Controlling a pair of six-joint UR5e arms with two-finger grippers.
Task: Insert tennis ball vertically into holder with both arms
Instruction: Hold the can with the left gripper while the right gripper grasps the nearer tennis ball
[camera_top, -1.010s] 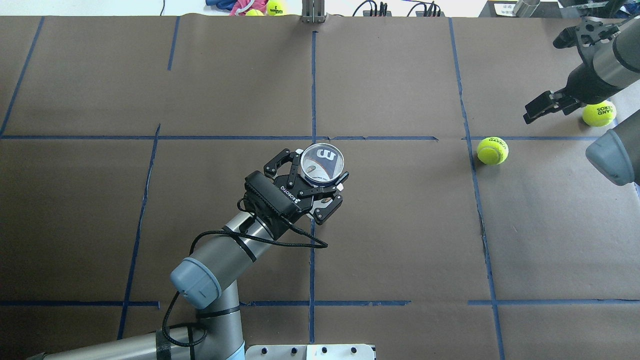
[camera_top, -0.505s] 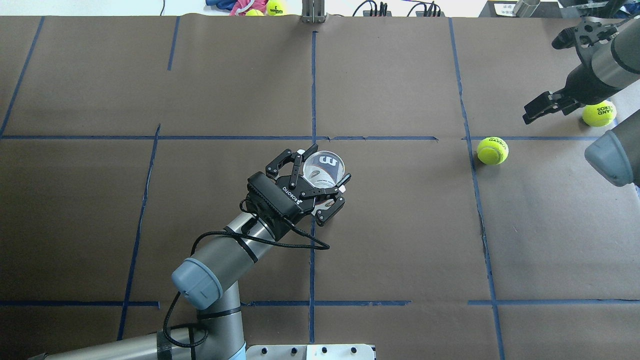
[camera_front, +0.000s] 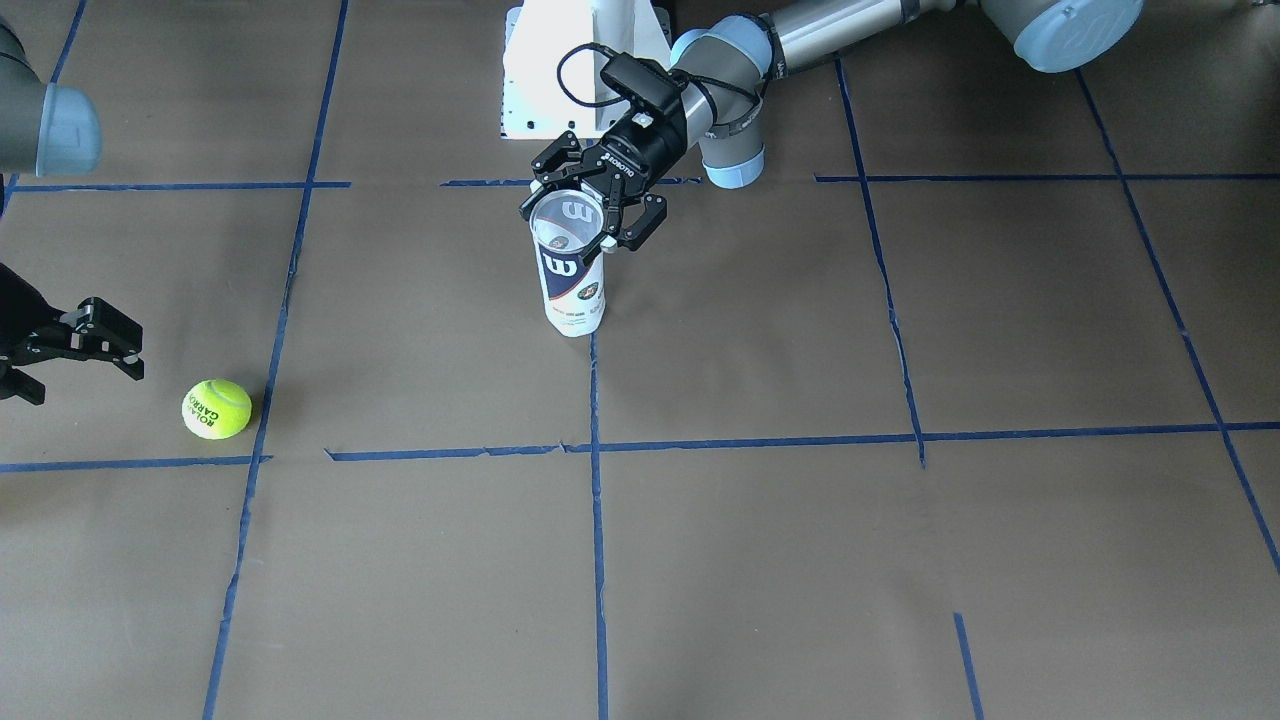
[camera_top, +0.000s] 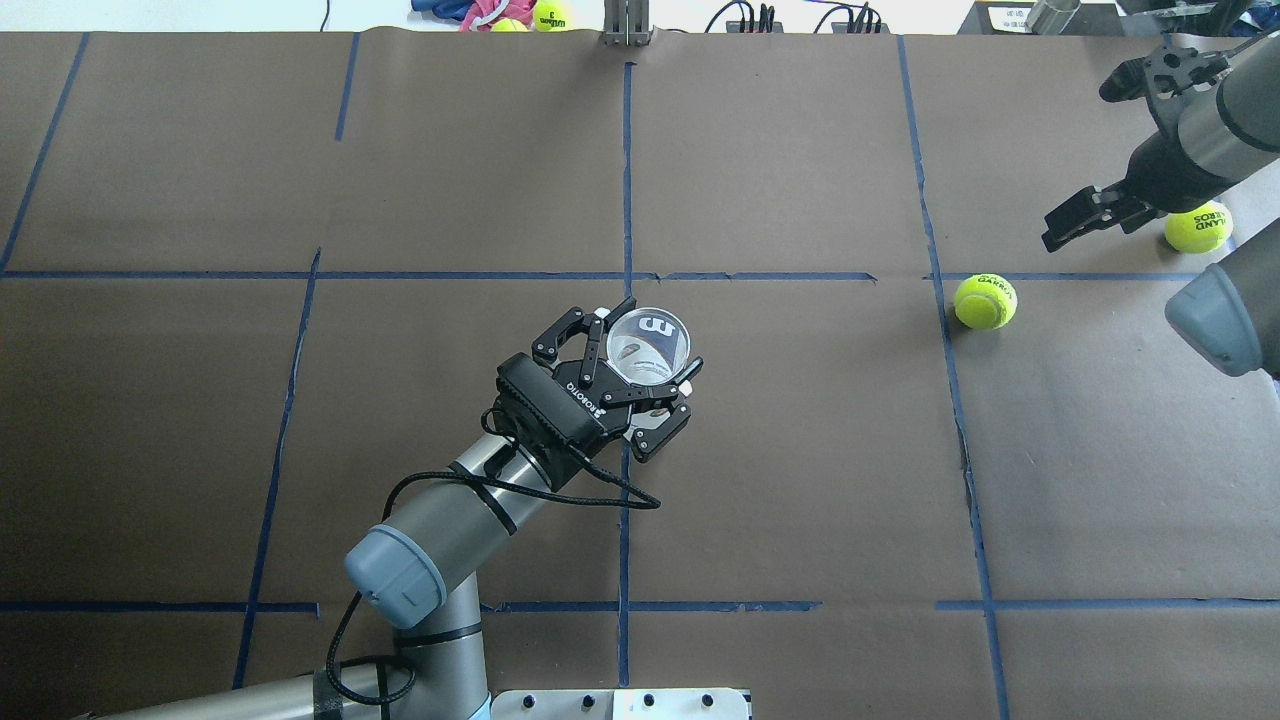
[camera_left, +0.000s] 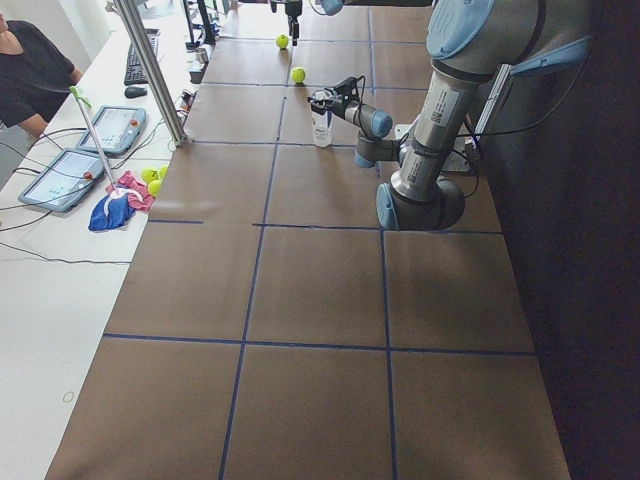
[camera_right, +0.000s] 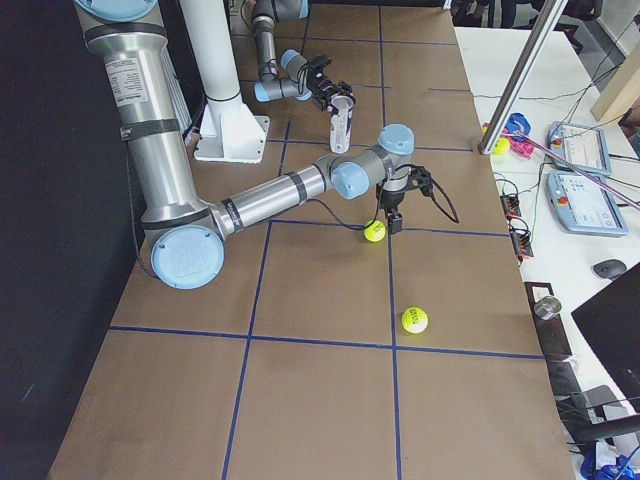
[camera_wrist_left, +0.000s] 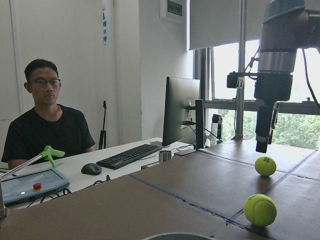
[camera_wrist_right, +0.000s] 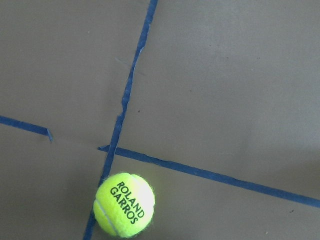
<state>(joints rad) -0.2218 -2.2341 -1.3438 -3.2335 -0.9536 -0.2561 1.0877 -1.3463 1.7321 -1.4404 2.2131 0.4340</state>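
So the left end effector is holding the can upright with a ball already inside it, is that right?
Not quite. The left end effector is holding the can upright, but the can is empty. The exterior front-facing view shows this through its clear wall.

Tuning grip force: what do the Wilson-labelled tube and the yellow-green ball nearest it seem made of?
clear cylindrical can with navy-and-white label: seemingly thin glossy plastic, see-through above the label. fuzzy yellow-green tennis ball: matte felt cover, fuzzy outline; core unseen.

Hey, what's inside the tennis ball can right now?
No ball shows inside the holder: overhead, its open mouth looks empty. The label hides its lower half from the front.
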